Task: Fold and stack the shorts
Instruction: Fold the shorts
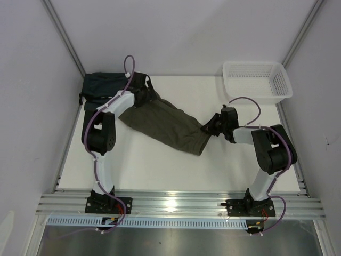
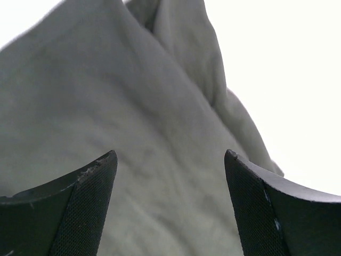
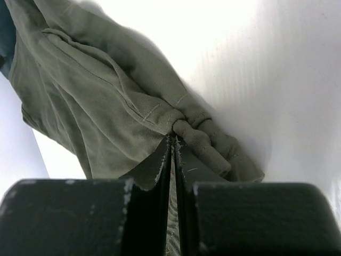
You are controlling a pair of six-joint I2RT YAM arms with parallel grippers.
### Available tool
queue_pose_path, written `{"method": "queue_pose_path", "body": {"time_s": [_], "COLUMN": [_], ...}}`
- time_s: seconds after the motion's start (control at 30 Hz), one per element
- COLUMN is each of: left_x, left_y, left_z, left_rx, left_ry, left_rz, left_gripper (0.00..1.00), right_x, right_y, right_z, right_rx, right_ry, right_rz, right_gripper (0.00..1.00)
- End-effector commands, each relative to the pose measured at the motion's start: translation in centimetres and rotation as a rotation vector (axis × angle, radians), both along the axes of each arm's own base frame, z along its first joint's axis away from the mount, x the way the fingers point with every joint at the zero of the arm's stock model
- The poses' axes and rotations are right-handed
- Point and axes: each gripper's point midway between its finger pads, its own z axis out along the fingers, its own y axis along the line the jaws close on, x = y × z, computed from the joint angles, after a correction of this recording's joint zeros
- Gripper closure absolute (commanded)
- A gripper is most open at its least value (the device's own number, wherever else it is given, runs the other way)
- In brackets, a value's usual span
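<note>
One pair of olive shorts [image 1: 170,127] lies stretched diagonally across the tabletop [image 1: 160,170], mid-frame in the top view. Left wrist view: left gripper [image 2: 170,160] released, jaws spread wide over the cloth. Right wrist view: right gripper [image 3: 173,141] clenched, grasping a bunched edge of the olive shorts at lower centre.

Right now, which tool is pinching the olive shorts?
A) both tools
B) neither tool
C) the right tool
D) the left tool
C: the right tool has its jaws shut on an edge of the shorts, while the left tool stands open at the cloth.
</note>
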Motion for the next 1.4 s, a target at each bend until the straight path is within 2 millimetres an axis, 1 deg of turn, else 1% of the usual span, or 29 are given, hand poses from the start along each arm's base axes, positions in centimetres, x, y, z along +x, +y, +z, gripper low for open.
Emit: {"method": "queue_pose_path", "body": {"time_s": [0.0,0.1,0.13,0.23,0.3,0.33,0.37,0.47,0.6,0.67,0.73,0.77,0.8,0.83,0.87,0.9,0.97,1.0,1.03,1.07,1.1,1.13,1.17,1.2,1.23,1.27,1.3,1.33,1.37], "left_x": [2.4,3.6,3.9,4.8,5.1,5.5,5.6,6.9,8.2,8.8,9.1,8.9,8.6,8.3,8.0,6.8,5.6,5.0,3.0,2.3,0.7,-0.4,-1.2,-2.8,-3.5,-5.2,-6.3,-7.2,-8.6], "left_y": [-0.8,-2.5,-3.0,-4.4,-4.8,-5.0,-4.9,-5.0,-5.1,-5.1,-4.9,-4.7,-4.5,-4.2,-3.9,-3.5,-3.2,-3.0,-2.4,-1.8,-1.3,-1.2,-1.4,-1.4,-1.7,-2.8,-3.2,-3.9,-5.6], "left_z": [1.2,0.5,-0.2,0.0,-1.0,-0.9,-1.9,-2.5,-2.1,-0.9,1.2,1.8,3.5,3.9,4.6,5.5,7.2,8.2,9.3,10.1,9.3,12.2,12.9,11.3,12.1,12.8,12.1,12.2,13.0], "left_rx": [-0.087,-0.207,-0.233,-0.314,-0.338,-0.348,-0.347,-0.373,-0.382,-0.377,-0.360,-0.350,-0.337,-0.324,-0.313,-0.293,-0.267,-0.237,-0.174,-0.105,-0.069,-0.080,-0.085,-0.078,-0.084,-0.088,-0.077,-0.076,-0.087], "left_ry": [-0.034,-0.040,-0.034,-0.058,-0.040,-0.051,-0.038,-0.067,-0.114,-0.147,-0.187,-0.193,-0.220,-0.226,-0.233,-0.232,-0.251,-0.256,-0.221,-0.230,-0.198,-0.251,-0.264,-0.226,-0.246,-0.254,-0.240,-0.241,-0.261], "left_rz": [0.030,0.014,0.011,-0.004,0.006,0.011,0.020,0.040,0.052,0.043,0.028,0.026,0.012,0.014,0.012,0.004,-0.007,-0.010,-0.028,0.002,-0.003,-0.009,-0.022,-0.031,-0.045,-0.078,-0.097,-0.117,-0.159], "left_gripper": [0.17,0.18,0.19,0.20,0.20,0.20,0.20,0.20,0.20,0.20,0.19,0.19,0.18,0.18,0.17,0.17,0.17,0.16,0.16,0.15,0.14,0.14,0.14,0.14,0.14,0.14,0.14,0.14,0.14], "right_x": [-0.6,-0.7,-0.7,-0.8,-1.1,-1.1,-1.2,-1.6,-2.0,-2.0,-1.8,-1.9,-1.7,-1.7,-1.9,-1.9,-2.1,-2.4,-2.8,-3.2,-3.6,-4.4,-4.8,-5.2,-5.8,-6.7,-7.3,-7.9,-9.2], "right_y": [-1.4,-1.4,-1.4,-1.3,-1.2,-1.2,-1.1,-0.7,-0.4,-0.3,-0.3,-0.4,-0.3,-0.2,-0.2,0.1,0.1,0.3,0.3,0.3,0.3,0.4,0.3,0.3,0.3,0.0,-0.2,-0.3,-0.9], "right_z": [-0.3,0.0,0.0,0.0,-0.3,-0.3,-0.3,-0.5,-0.7,-0.6,0.1,0.2,1.0,1.6,1.9,3.2,4.4,4.8,6.1,6.5,7.0,7.7,8.0,8.3,8.4,8.4,8.4,8.3,7.9], "right_rx": [-0.073,-0.076,-0.078,-0.086,-0.095,-0.099,-0.104,-0.132,-0.155,-0.158,-0.162,-0.167,-0.162,-0.157,-0.158,-0.153,-0.152,-0.148,-0.132,-0.123,-0.110,-0.090,-0.083,-0.073,-0.063,-0.060,-0.052,-0.045,-0.037], "right_ry": [0.007,-0.001,-0.002,-0.004,0.000,-0.002,-0.001,-0.003,0.000,-0.002,-0.018,-0.013,-0.029,-0.041,-0.042,-0.070,-0.090,-0.096,-0.119,-0.122,-0.132,-0.148,-0.154,-0.156,-0.149,-0.148,-0.142,-0.138,-0.133], "right_rz": [-0.020,-0.017,-0.015,-0.010,-0.004,-0.003,0.000,0.019,0.031,0.033,0.037,0.035,0.035,0.037,0.039,0.044,0.054,0.061,0.068,0.078,0.088,0.105,0.107,0.109,0.115,0.112,0.105,0.098,0.086], "right_gripper": [0.92,0.93,0.93,0.93,0.93,0.94,0.93,0.94,0.93,0.89,0.86,0.78,0.71,0.63,0.45,0.36,0.18,0.15,0.11,0.08,0.07,0.07,0.07,0.07,0.06,0.06,0.06,0.06,0.06]}}
